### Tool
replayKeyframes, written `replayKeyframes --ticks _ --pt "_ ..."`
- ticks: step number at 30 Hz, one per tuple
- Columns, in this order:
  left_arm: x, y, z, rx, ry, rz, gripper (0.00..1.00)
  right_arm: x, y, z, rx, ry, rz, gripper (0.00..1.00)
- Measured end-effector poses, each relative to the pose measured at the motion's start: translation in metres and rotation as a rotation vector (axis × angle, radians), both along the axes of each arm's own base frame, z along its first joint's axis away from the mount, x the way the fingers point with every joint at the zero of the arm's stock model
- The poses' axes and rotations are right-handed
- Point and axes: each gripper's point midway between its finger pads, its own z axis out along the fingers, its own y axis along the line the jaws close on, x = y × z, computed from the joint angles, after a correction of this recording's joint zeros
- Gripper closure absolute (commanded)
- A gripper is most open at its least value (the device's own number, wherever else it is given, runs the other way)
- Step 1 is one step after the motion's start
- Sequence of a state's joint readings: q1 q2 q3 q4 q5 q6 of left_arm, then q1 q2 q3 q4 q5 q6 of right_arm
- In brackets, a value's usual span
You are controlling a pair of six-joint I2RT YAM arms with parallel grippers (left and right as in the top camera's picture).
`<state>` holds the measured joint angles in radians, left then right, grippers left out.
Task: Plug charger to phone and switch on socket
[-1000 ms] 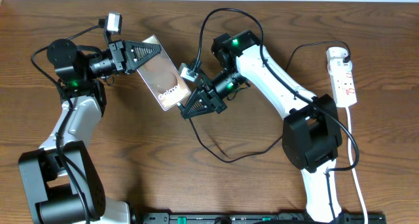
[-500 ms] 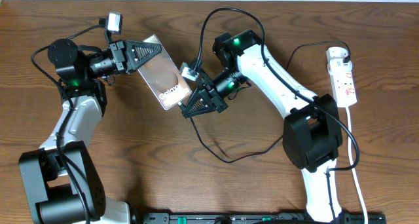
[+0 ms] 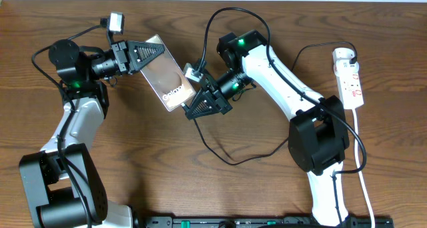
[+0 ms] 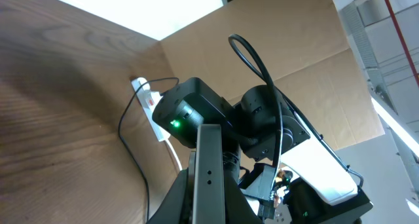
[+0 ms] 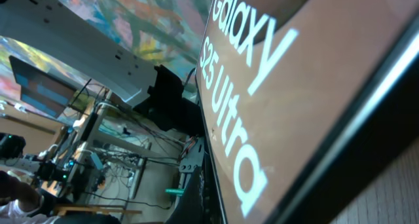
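Glass fronts the phone [image 3: 168, 78], so I judge it stiff, slick and easy to crack. It is best held by its narrow side edges rather than across the screen. It sits towards the table's far edge, left of middle, with the left gripper [image 3: 157, 53] clamped on its far end. The left wrist view shows it edge-on between the fingers. The right gripper [image 3: 192, 111] is just beside the "Galaxy" end, but I cannot tell whether it is closed on anything. The charger [image 3: 230, 160] is thin and limp, looping towards the near edge, and only its plug tip would give a firm hold. The socket [image 3: 349, 81] lies near the far right corner, well apart.
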<state>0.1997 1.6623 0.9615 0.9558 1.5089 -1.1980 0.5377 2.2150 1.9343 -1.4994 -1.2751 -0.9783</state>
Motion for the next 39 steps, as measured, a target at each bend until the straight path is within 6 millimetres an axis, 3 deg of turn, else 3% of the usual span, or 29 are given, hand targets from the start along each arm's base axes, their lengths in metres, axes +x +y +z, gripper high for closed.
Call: replayKeyframes --ticks 17,30,39 --pt "0.002 0.001 0.001 0.013 -0.049 0.016 0.93 0.004 0.000 0.007 0.036 0.019 -0.019 0.98" --pt "0.008 0.003 0.002 -0.018 0.025 0.052 0.93 0.004 0.001 0.008 0.042 0.023 -0.020 0.98" --pt "0.013 0.026 0.002 -0.030 0.051 0.109 0.93 0.006 -0.001 0.008 0.042 0.023 -0.025 0.98"
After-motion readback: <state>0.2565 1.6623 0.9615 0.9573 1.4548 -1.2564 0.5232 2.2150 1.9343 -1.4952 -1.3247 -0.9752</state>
